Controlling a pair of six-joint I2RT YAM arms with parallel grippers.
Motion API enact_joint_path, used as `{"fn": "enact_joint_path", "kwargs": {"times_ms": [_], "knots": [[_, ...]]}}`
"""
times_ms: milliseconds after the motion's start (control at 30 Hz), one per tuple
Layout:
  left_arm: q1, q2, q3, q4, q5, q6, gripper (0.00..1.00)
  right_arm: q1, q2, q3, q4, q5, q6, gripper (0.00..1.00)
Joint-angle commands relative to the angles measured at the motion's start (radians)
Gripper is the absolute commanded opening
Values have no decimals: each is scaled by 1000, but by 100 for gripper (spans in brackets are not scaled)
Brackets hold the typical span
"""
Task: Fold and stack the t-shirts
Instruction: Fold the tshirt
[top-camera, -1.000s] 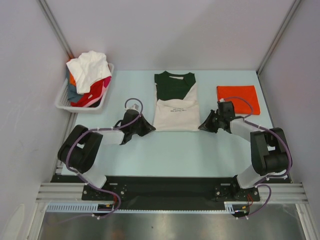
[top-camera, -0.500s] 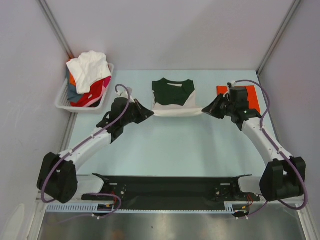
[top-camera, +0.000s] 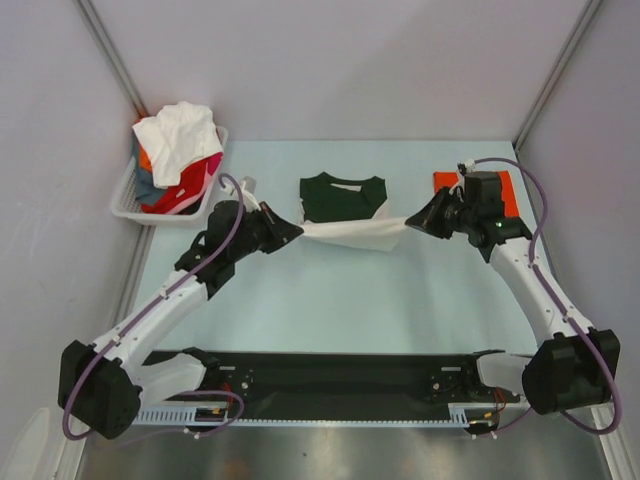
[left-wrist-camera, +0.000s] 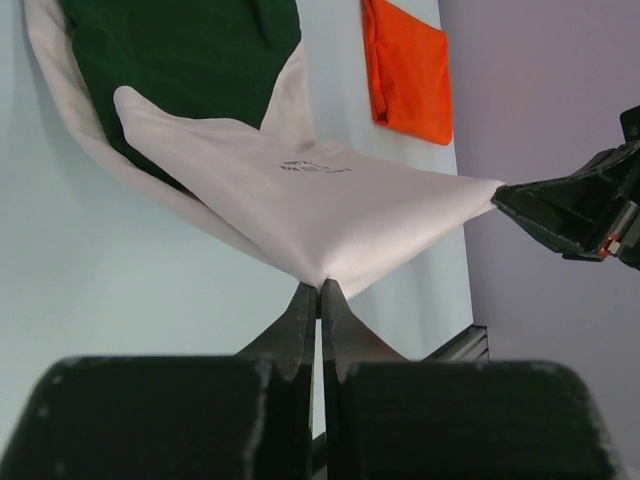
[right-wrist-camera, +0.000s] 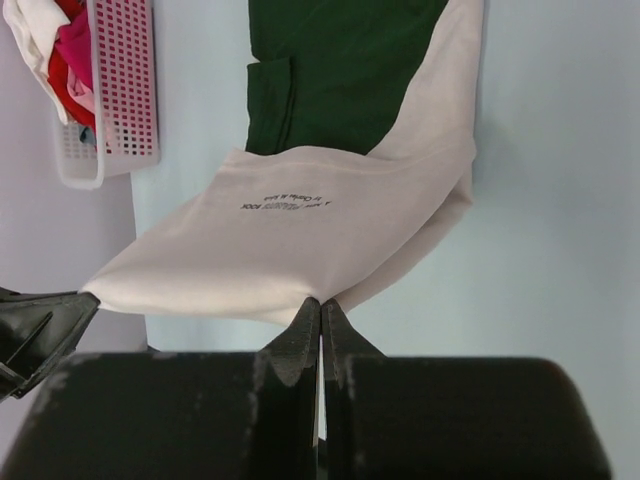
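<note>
The cream t-shirt with dark green shoulders (top-camera: 345, 205) lies at the middle back of the table. Its lower cream part is lifted and stretched between both grippers. My left gripper (top-camera: 296, 232) is shut on its left corner (left-wrist-camera: 322, 275). My right gripper (top-camera: 412, 222) is shut on its right corner (right-wrist-camera: 320, 290). The small dark chest print (right-wrist-camera: 285, 202) faces up on the raised fold. The folded orange-red t-shirt (top-camera: 505, 190) lies flat at the back right, partly hidden by my right arm. It also shows in the left wrist view (left-wrist-camera: 405, 70).
A white slotted basket (top-camera: 130, 200) stands at the back left, heaped with white, red, pink and other shirts (top-camera: 180, 150). It also shows in the right wrist view (right-wrist-camera: 120, 100). Grey walls close in the table on the left, back and right.
Both arms reached away from their bases to the shirt's lower corners, gripped them, and lifted the cream lower part nearly straight up. The shirt now looks shorter.
</note>
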Motion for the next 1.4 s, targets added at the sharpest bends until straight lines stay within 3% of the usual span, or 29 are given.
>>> {"fn": "enact_joint_path", "kwargs": {"times_ms": [0, 467, 700, 1000, 1367], "knots": [[3, 16, 19, -6, -9, 28, 0, -5, 46, 73, 17, 9, -17, 0], [122, 318, 267, 25, 21, 47, 0, -14, 466, 435, 24, -13, -13, 0], [137, 373, 304, 28, 45, 59, 0, -17, 563, 554, 3, -51, -17, 0], [99, 226, 111, 46, 97, 51, 0, 12, 390, 309, 15, -59, -23, 0], [13, -150, -349, -24, 80, 39, 0, 159, -104, -212, 12, 19, 62, 0]]}}
